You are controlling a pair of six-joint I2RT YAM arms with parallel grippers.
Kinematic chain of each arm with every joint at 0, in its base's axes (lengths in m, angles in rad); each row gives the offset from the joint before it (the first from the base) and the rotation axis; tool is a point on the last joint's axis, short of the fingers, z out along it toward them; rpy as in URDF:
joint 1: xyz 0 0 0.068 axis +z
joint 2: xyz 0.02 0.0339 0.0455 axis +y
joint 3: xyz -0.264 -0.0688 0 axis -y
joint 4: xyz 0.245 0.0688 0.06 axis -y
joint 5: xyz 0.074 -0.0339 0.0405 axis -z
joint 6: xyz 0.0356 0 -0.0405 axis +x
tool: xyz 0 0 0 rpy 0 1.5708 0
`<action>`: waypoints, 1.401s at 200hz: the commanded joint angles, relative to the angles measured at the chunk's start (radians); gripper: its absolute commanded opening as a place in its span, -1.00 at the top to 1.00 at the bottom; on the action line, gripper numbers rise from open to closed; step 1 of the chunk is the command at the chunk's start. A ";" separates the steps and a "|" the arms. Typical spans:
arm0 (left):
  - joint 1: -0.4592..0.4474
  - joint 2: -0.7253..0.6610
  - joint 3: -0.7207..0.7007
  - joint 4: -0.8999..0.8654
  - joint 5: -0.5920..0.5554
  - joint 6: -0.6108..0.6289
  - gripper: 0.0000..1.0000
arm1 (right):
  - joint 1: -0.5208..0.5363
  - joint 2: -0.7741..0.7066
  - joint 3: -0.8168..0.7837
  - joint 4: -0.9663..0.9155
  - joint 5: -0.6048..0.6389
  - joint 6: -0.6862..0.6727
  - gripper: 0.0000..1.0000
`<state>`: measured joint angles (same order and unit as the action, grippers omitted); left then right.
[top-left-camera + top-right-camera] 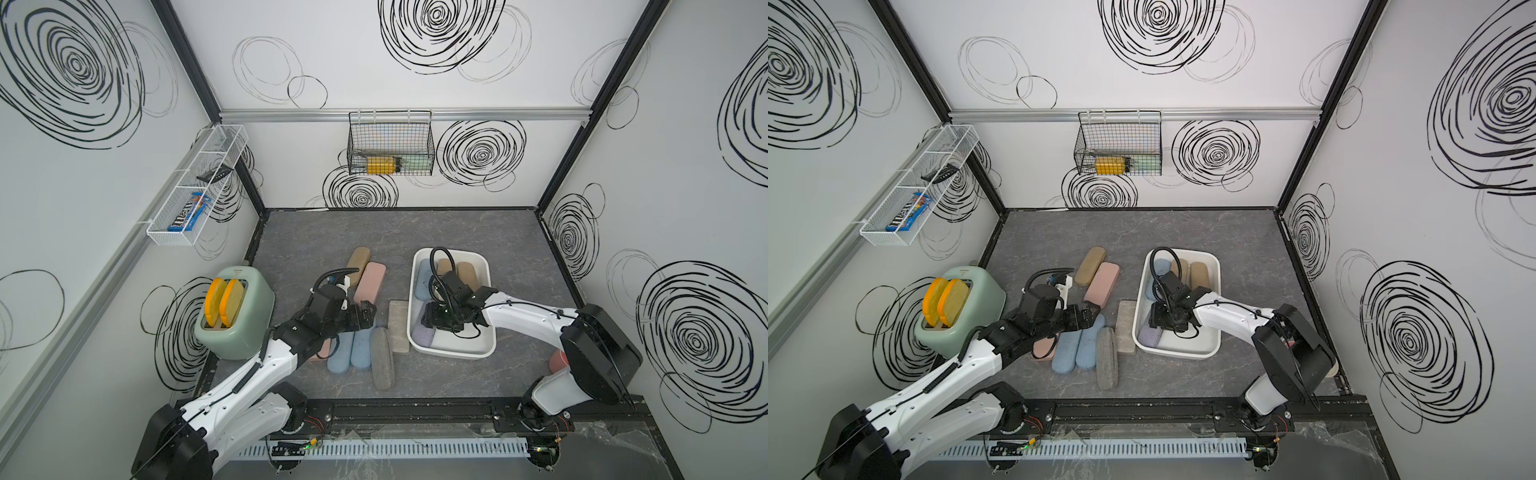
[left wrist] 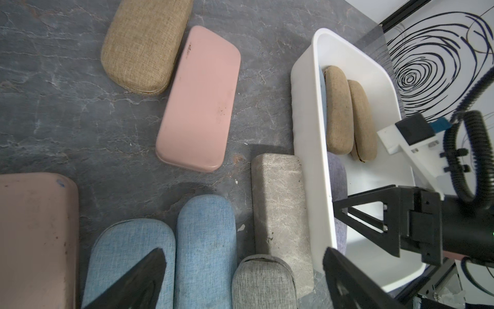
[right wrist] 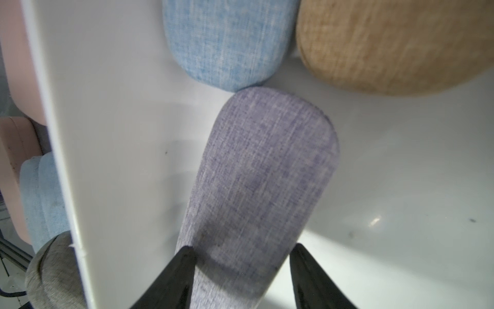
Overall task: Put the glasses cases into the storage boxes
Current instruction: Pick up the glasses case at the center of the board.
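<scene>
Although the grey table (image 1: 478, 382) holds more loose glasses cases than the white bin (image 1: 457, 352) does, the task is clearly under way; I judge it about a third done. Inside the bin lie four. A blue case (image 3: 227, 42) runs along the wall nearest the pile, two tan cases (image 2: 338, 112) sit side by side, and a lilac case (image 3: 262, 174) lies at the near end with its tip touching the blue one.

Left on the table beside the bin are seven that I can count:
- a pale marbled case (image 1: 399, 326) just beside the bin's outer wall
- a grey fabric case (image 1: 381, 361)
- two blue cases (image 1: 351, 353) touching one another
- a pink case (image 1: 370, 282) with a loose tan case (image 1: 358, 259) just beside it
- a second pink case (image 2: 37, 235) partly under the left arm

A pinkish thing (image 1: 556, 360) shows behind the right arm; I cannot tell whether it is another case.

Down in the bin, the right gripper (image 3: 242, 247) has its jaws straddling the lilac case's near end. Whether they pinch it or merely flank it, I cannot tell. Over the blue and grey cases hovers the left gripper (image 2: 242, 251), jaws spread wide and holding nothing, so one of those looks like the next pick.
</scene>
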<state>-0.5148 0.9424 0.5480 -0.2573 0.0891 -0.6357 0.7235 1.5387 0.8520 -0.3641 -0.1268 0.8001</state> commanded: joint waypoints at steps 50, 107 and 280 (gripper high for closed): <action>0.007 0.000 -0.020 0.047 0.009 0.017 -0.92 | -0.020 0.030 0.073 -0.006 0.058 -0.075 -0.31; 0.017 0.020 0.029 0.015 -0.010 0.048 -0.91 | 0.006 0.065 0.094 0.019 0.024 -0.122 -0.20; 0.181 0.053 0.134 -0.096 -0.023 0.177 -0.92 | 0.292 -0.065 0.386 -0.284 0.304 -0.002 -0.52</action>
<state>-0.3542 1.0065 0.6701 -0.3527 0.0738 -0.4927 0.9199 1.4796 1.1988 -0.5953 0.1020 0.7242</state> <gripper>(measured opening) 0.958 0.750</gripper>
